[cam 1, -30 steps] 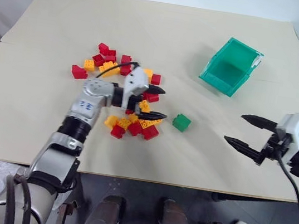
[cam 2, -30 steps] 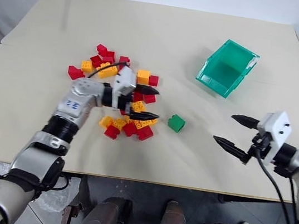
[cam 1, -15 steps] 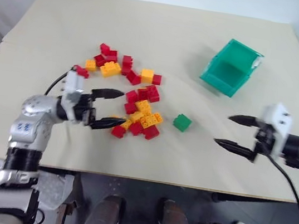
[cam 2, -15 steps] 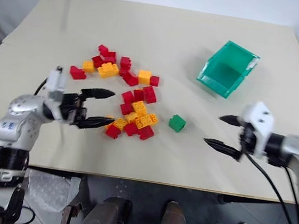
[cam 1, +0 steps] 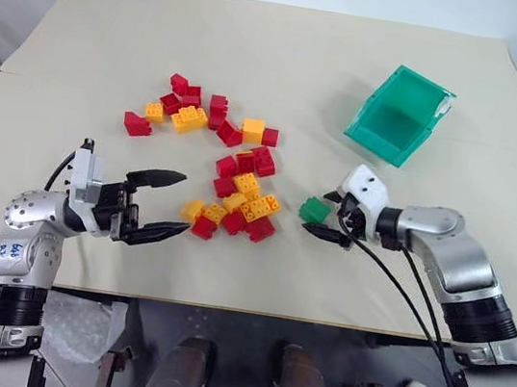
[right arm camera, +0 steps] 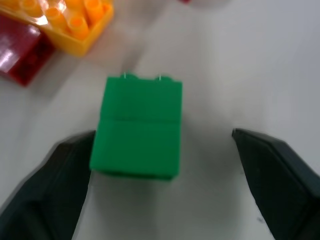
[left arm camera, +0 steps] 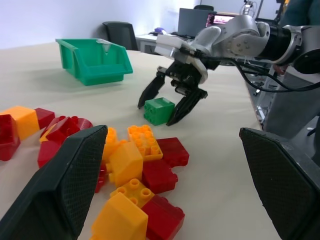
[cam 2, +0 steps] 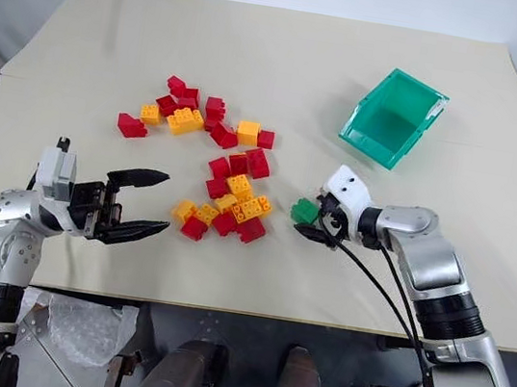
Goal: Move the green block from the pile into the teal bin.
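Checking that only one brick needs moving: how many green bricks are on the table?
1. The green brick lies on the table right of the red and yellow pile, between the right gripper's open jaws. Others might hide beneath the pile.

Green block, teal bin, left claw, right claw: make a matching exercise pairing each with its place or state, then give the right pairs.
Things:
1. green block
2. teal bin
3. left claw
4. right claw

Places or states:
A. open, apart from the pile, nothing between its fingers
B. empty, at the table's far right
C. on the table, just right of the pile
D. open, fingers on either side of the green block

Pairs: 1-C, 2-B, 3-A, 4-D
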`<state>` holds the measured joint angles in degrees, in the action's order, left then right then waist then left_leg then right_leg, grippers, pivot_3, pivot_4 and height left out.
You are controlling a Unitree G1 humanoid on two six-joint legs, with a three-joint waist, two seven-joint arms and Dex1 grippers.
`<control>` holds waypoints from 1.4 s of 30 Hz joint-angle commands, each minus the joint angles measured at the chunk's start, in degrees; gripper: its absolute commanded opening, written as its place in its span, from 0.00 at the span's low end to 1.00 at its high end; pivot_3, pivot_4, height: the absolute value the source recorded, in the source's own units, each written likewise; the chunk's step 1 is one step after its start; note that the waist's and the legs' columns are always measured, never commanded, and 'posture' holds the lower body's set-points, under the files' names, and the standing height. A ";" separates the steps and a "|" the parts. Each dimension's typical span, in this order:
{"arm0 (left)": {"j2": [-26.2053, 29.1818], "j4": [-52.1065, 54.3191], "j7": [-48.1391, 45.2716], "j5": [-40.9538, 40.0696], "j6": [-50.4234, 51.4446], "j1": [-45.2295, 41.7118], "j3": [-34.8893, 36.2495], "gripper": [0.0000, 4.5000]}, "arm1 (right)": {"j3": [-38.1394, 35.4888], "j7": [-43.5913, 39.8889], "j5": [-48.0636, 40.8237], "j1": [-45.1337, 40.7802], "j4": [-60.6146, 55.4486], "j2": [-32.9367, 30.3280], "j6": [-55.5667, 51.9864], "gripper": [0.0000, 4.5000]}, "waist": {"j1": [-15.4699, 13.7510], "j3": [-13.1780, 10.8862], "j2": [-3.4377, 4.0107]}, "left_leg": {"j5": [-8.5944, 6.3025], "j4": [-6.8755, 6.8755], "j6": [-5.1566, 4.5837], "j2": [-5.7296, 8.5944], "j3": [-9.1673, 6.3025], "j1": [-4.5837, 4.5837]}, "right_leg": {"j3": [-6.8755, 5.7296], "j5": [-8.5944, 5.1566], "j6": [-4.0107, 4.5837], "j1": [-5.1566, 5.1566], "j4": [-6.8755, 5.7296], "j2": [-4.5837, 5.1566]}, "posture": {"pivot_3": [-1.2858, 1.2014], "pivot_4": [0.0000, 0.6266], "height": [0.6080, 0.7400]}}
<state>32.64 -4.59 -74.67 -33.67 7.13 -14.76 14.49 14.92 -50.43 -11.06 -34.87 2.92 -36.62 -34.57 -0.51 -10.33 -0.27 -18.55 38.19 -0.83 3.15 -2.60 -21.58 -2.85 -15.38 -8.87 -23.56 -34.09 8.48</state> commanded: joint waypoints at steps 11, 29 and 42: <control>0.96 0.11 5.49 0.74 -1.09 -2.79 0.98 1.00 | -11.09 8.75 -1.34 -4.81 -6.58 2.29 -6.87 0.33 | 0.58 0.00 0.00 | 0.00 -0.02 0.00 -0.01 0.01 0.00 | 0.00 0.00 0.00 -0.03 -0.05 -0.01 | 0.52 0.24 1.00; -10.31 -13.13 30.43 14.71 -0.18 -26.06 -8.82 1.00 | -13.78 38.24 14.15 -38.68 60.82 11.95 26.48 0.49 | 2.34 -0.02 -0.03 | 0.10 -0.23 0.06 0.24 0.04 0.01 | -0.01 0.02 0.00 -0.20 -0.22 -0.06 | 0.52 0.24 1.00; -3.83 -5.55 26.67 9.32 7.15 -19.06 -3.66 1.00 | -14.86 15.10 8.25 -30.89 45.41 9.96 26.34 1.00 | 3.72 -0.01 -0.01 | 0.08 -0.15 0.08 -0.02 0.03 0.00 | 0.01 0.02 0.00 -0.23 -0.22 -0.07 | 0.52 0.24 1.00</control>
<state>26.48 -14.43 -46.97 -21.83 13.07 -35.89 7.61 0.04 -28.73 -0.62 -68.37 54.98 -24.38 -7.30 3.21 -10.34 -0.28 -18.48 38.05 -0.73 3.12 -2.60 -21.58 -2.84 -15.36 -8.88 -23.78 -34.32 8.41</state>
